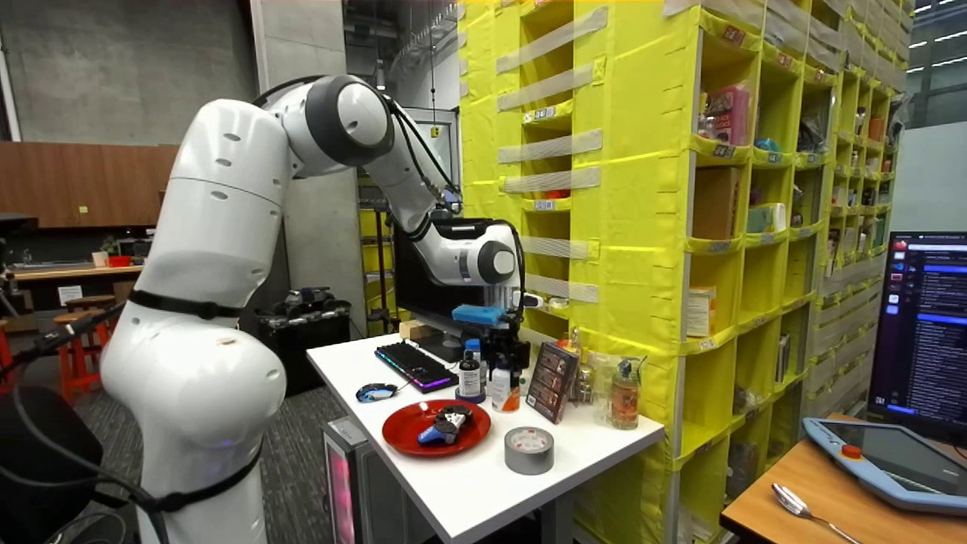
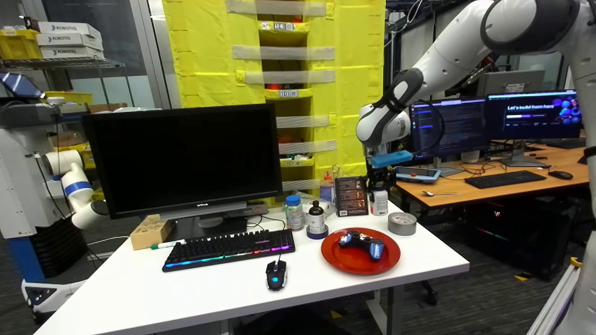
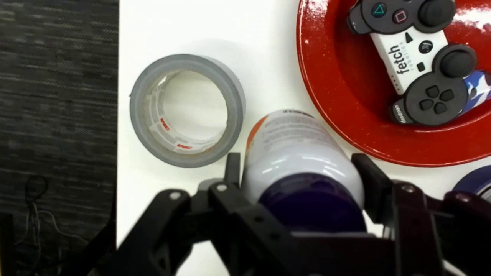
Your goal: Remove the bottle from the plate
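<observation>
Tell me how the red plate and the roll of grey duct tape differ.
The red plate is glossy; the roll of grey duct tape looks duller. The plate is much wider than the tape. The plate is a shallow dish bearing a game controller, whereas the tape is a ring, with white tabletop showing through its hole. Both are round and lie flat on that tabletop.

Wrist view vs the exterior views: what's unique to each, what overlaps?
Wrist view only: the dark cap of the white bottle, plus readable "fetch" lettering on the controller.

Exterior views only: the keyboard, mouse, monitor and yellow shelving.

Shared: the bottle off the red plate, the controller on that plate, the grey tape roll, and the gripper at the bottle. I can't tell whether it's clamped.
</observation>
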